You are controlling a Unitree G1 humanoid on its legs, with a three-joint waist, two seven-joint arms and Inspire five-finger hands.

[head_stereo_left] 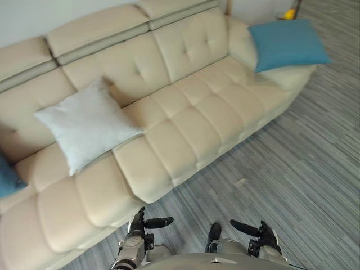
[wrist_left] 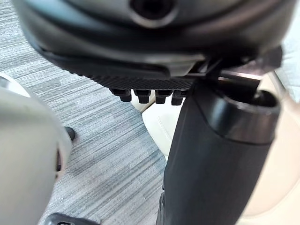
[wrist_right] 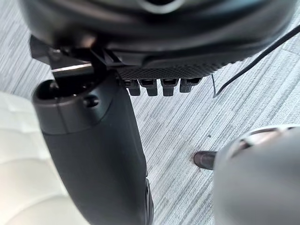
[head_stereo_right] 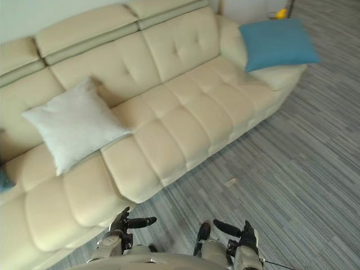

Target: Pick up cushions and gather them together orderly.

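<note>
Cushions lie apart on the cream sofa (head_stereo_left: 191, 118): a light grey cushion (head_stereo_left: 87, 129) leans on the backrest toward the left end, a blue cushion (head_stereo_left: 288, 44) sits on the right armrest, and a second blue cushion (head_stereo_left: 7, 179) peeks in at the left edge. The reach is probably best aimed at the grey one, nearest, gripping opposite edges so it does not sag. The left hand (head_stereo_left: 138, 225) and right hand (head_stereo_left: 263, 239) hang low before the sofa's front edge, fingers relaxed, thumbs out, holding nothing.
</note>
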